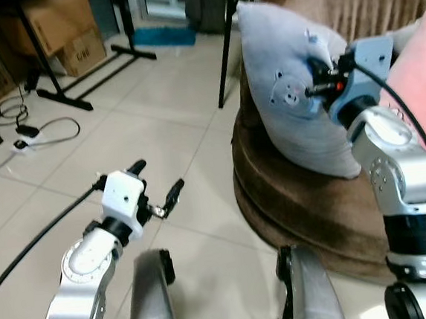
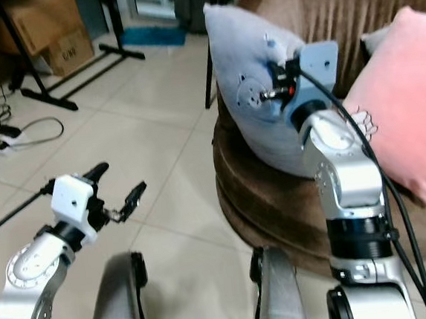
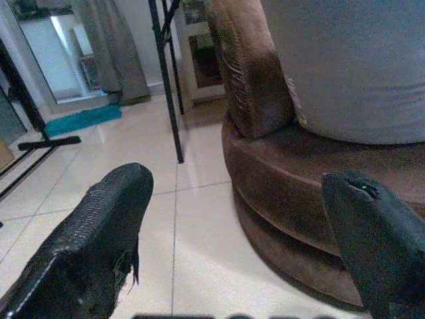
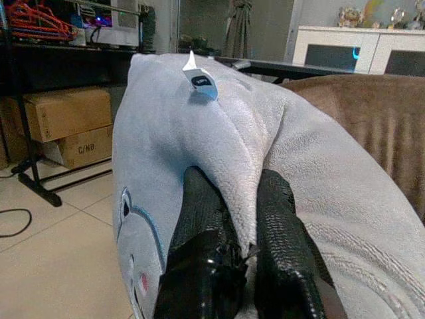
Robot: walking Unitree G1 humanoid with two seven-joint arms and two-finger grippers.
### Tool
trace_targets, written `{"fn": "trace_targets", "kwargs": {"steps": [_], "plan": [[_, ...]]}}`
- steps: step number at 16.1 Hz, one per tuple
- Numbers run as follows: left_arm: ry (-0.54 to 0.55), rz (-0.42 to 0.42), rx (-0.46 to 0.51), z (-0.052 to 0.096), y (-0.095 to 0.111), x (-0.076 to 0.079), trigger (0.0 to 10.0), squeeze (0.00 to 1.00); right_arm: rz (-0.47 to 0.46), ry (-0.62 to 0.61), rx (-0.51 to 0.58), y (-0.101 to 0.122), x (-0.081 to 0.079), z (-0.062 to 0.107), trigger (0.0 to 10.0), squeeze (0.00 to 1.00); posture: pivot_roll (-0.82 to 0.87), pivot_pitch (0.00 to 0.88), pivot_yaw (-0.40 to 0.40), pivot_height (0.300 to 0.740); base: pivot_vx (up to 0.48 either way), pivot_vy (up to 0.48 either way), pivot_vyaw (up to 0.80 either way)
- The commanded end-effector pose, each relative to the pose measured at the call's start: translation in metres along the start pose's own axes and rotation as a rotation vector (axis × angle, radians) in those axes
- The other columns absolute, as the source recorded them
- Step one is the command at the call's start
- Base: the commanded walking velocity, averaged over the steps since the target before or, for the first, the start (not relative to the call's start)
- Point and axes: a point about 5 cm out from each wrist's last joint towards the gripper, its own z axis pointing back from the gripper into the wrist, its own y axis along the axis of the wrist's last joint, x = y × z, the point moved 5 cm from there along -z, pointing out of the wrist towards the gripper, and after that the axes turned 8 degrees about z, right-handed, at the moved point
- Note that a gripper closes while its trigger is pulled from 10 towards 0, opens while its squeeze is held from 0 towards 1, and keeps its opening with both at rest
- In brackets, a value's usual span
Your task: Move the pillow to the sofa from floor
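Observation:
A pale grey pillow (image 1: 289,86) with a printed face stands upright on the seat of the round brown sofa (image 1: 306,203), leaning against its backrest. My right gripper (image 4: 242,212) is shut on a pinched fold of the pillow (image 4: 219,133), near its upper edge. The right arm (image 2: 341,171) reaches up from the lower right. Over the tiled floor, left of the sofa, my left gripper (image 1: 158,187) hangs open and holds nothing. Its fingers (image 3: 93,232) frame the sofa's base (image 3: 279,193) in the left wrist view.
A pink pillow (image 2: 402,98) lies on the sofa's right side. Black stand legs (image 1: 86,73), cardboard boxes (image 1: 59,23) and a power strip with cables (image 1: 32,134) sit on the floor at the back left. A thin black pole (image 1: 229,46) rises beside the sofa.

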Motion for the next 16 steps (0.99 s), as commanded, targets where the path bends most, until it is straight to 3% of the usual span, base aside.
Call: {"fn": "trace_targets", "kwargs": {"steps": [1,4,9,16], "plan": [[0.015,-0.014,0.02,-0.004,0.005,-0.002,10.0,0.0,0.003,-0.032,-0.048,-0.014,0.005,0.003,10.0,0.0,-0.08,0.0,-0.021,0.554,0.0,0.0,0.0],[0.053,-0.023,0.05,-0.011,0.011,-0.004,10.0,0.0,-0.047,-0.07,-0.07,-0.026,0.006,0.013,10.0,0.0,-0.08,0.0,-0.015,0.589,0.0,0.0,0.0],[0.068,-0.025,0.034,-0.019,0.006,-0.003,10.0,0.0,-0.041,-0.131,-0.092,-0.039,0.013,0.022,10.0,0.0,-0.1,0.0,0.011,0.634,0.0,0.0,0.0],[0.082,-0.036,0.027,-0.02,0.003,-0.006,10.0,0.0,-0.043,-0.121,-0.12,-0.051,0.004,0.035,10.0,0.0,-0.11,0.0,0.013,0.709,0.0,0.0,0.0]]}}
